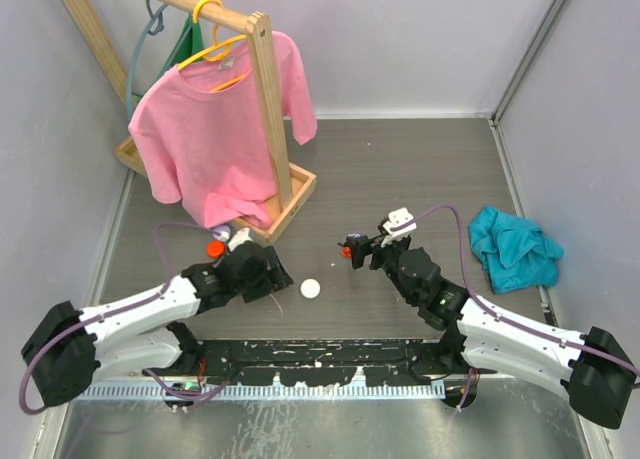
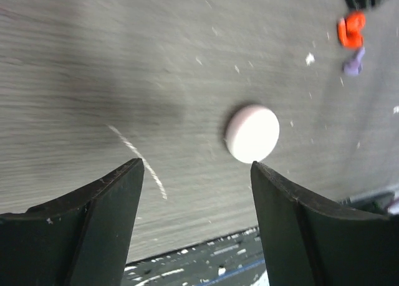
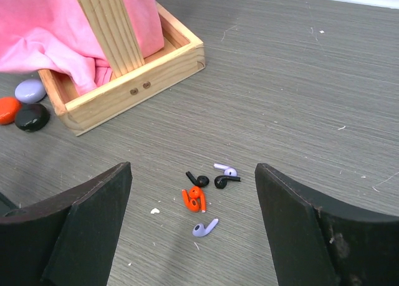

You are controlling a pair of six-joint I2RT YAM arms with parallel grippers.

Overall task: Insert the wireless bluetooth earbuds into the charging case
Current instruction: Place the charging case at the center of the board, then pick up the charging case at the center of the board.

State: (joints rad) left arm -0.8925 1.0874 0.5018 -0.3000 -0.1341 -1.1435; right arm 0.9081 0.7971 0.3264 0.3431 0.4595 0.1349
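Four round cases sit on the table point(image 1: 400, 169): one white case point(image 2: 252, 133), one lavender case point(image 3: 30, 90), one orange case point(image 3: 7, 109) and one black case point(image 3: 31, 118). Among the loose earbuds are two black earbuds point(image 3: 199, 179) and two lavender earbuds point(image 3: 206, 227). The orange-red earbuds point(image 3: 194, 199) lie pressed together, one or two, too close to tell. One wooden rack point(image 1: 272, 119) carries one pink T-shirt point(image 1: 205, 144). There is one teal cloth point(image 1: 515, 247), and two end effectors: the left end effector point(image 2: 194, 174) and the right end effector point(image 3: 193, 174).
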